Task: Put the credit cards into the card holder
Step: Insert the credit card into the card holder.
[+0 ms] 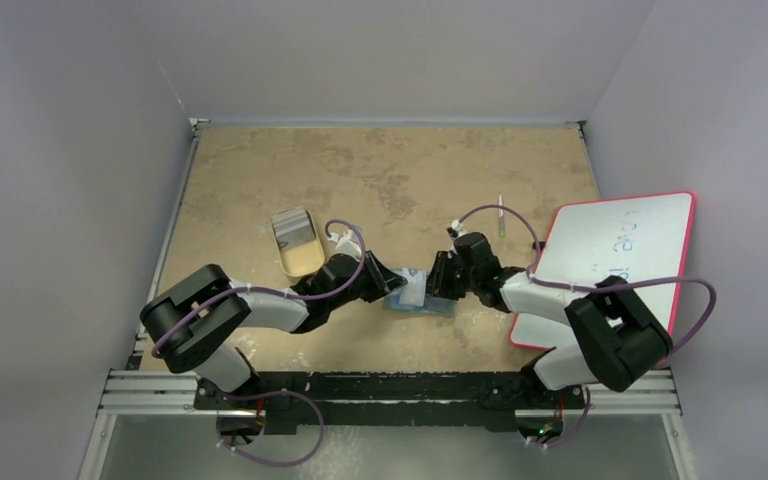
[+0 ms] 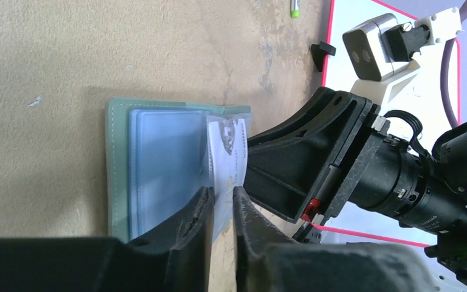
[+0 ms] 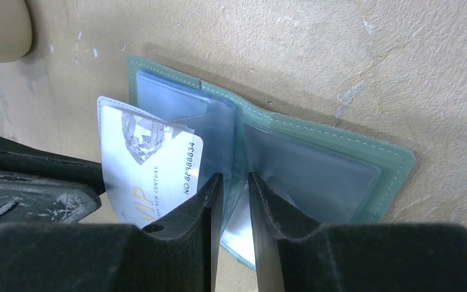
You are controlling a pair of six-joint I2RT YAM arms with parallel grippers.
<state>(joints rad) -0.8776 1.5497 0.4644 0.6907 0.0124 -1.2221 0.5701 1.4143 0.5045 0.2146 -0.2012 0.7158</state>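
Observation:
The card holder (image 1: 432, 306) lies open on the table between both arms, grey-green with bluish clear pockets (image 2: 158, 164). A white credit card (image 3: 149, 161) with gold "VIP" lettering stands on edge at the left half's pocket, partly slid in. My left gripper (image 2: 222, 193) is shut on this card (image 2: 228, 155) at its near edge. My right gripper (image 3: 234, 179) stands slightly open, its fingers on either side of a clear pocket leaf at the holder's fold (image 3: 316, 164). In the top view the left gripper (image 1: 396, 285) and right gripper (image 1: 439, 283) face each other across the holder.
A tan oval tray (image 1: 297, 243) sits behind the left arm. A pink-edged whiteboard (image 1: 615, 262) lies at the right, under the right arm. A green-tipped pen (image 1: 501, 214) lies behind the right gripper.

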